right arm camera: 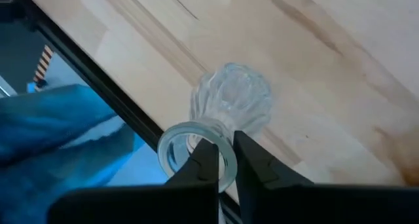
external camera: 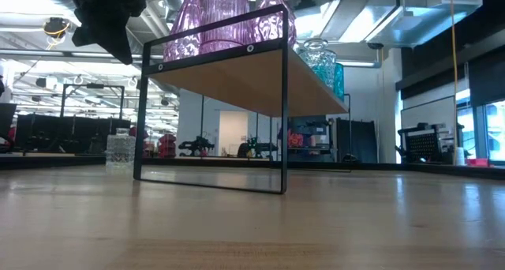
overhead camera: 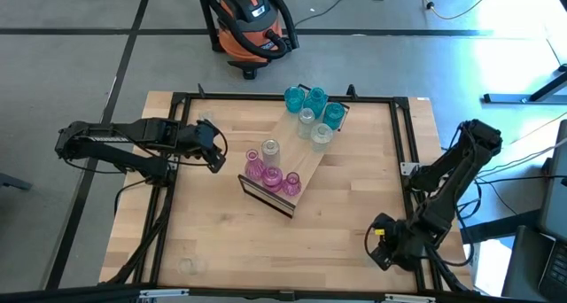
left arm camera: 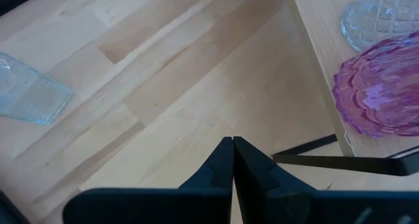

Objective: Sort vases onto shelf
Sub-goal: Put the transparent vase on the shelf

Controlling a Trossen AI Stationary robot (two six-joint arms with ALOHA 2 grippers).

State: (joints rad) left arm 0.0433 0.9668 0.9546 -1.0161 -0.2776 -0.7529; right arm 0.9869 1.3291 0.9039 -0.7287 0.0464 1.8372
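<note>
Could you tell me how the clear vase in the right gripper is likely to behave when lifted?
The clear vase looks like smooth glass, so probably slippery and breakable. The right gripper pinches only its rim, so it may swing. Its round body would likely roll if dropped.

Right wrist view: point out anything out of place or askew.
One clear vase sits apart from the others on the shelf, right at the tabletop's edge beside the black frame. The right gripper has its fingers shut on the rim, and the vase stands upright.
</note>
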